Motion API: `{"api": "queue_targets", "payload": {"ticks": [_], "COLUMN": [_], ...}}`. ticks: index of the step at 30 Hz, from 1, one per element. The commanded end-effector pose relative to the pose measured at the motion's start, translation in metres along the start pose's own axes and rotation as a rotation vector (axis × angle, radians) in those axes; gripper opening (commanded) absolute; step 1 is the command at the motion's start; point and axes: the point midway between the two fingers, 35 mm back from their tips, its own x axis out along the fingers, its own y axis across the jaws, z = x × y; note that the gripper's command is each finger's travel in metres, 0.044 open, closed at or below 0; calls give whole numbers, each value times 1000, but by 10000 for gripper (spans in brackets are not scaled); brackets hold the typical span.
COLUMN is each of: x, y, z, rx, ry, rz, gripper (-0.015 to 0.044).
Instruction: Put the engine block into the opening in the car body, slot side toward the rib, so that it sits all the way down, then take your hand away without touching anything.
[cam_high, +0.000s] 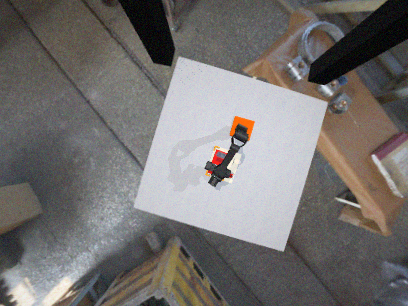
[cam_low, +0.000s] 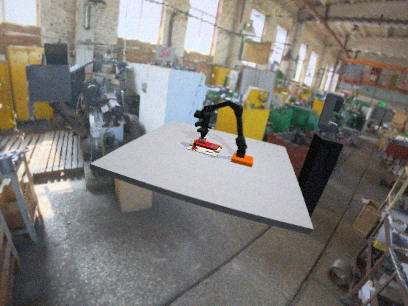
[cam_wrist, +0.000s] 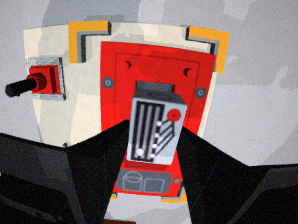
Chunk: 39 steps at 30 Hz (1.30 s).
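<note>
In our wrist view, our pincer (cam_high: 214, 181) (cam_low: 202, 138) (cam_wrist: 153, 128) grips the engine block (cam_wrist: 156, 130) between its fingers, over the red car body (cam_high: 217, 157) (cam_low: 210, 145) (cam_wrist: 112, 110). We see a dark opening (cam_wrist: 156, 87) at the block's twelve o'clock, and a red fixture with a black handle (cam_wrist: 44, 80) toward ten o'clock. We cannot tell how deep the block sits.

"What's standing in the exterior view?"
"A pale cabinet (cam_low: 175, 100) is standing near a slatted platform (cam_low: 47, 157)."
"And from above?"
"A brown bench (cam_high: 350, 150) is carrying metal parts (cam_high: 298, 69); a yellowish structure (cam_high: 172, 267) is standing apart."
</note>
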Motion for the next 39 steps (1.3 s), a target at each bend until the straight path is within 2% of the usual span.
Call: {"api": "queue_targets", "payload": {"ticks": [1,7,21,33,39], "x": [-1,-1,-1,-1,-1], "y": [-1,-1,-1,-1,0], "z": [1,1,1,1,0], "rx": [92,125,-186,103,97], "ry": [-2,-2,-2,-2,-2], "rz": [-2,-2,-2,-2,-2], "gripper": [159,159,159,159,159]}}
